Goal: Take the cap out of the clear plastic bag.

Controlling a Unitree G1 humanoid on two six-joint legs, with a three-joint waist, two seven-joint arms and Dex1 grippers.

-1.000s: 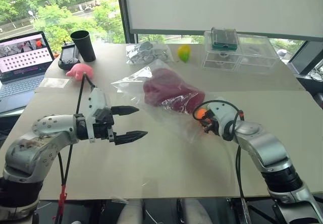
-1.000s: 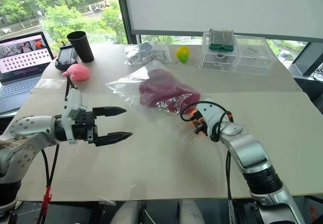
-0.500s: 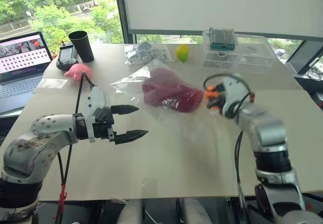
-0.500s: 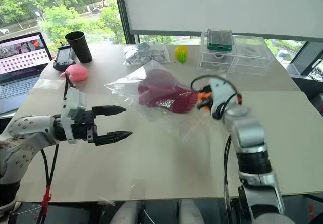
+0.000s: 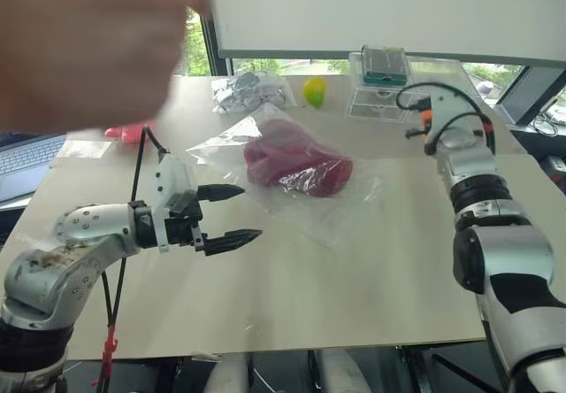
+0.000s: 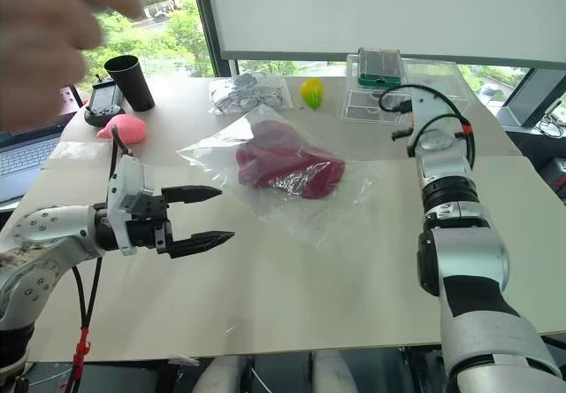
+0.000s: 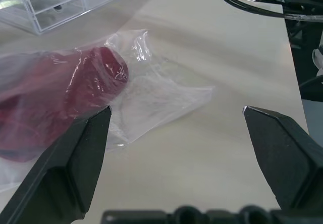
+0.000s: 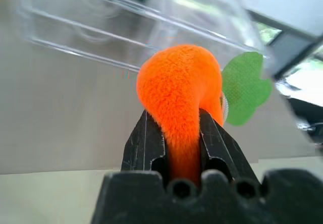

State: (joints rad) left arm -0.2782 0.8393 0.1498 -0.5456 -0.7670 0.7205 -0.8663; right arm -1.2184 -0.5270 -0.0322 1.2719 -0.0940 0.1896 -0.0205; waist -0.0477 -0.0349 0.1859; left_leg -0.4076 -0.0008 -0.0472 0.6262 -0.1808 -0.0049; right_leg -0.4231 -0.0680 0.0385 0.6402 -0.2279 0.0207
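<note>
Near the middle of the worktop (image 6: 292, 296), toward its far edge, we see the cap (image 6: 287, 167) lying inside the clear plastic bag (image 6: 345, 200), whose loose end spreads toward the right edge. Nearer the front-left corner our left gripper (image 6: 205, 219) hovers beside the bag with its fingers wide apart, touching nothing. Our right gripper (image 8: 174, 151) is clamped on an orange plush toy (image 8: 179, 90), raised before the clear drawer box (image 6: 389, 92) at the far right edge.
</note>
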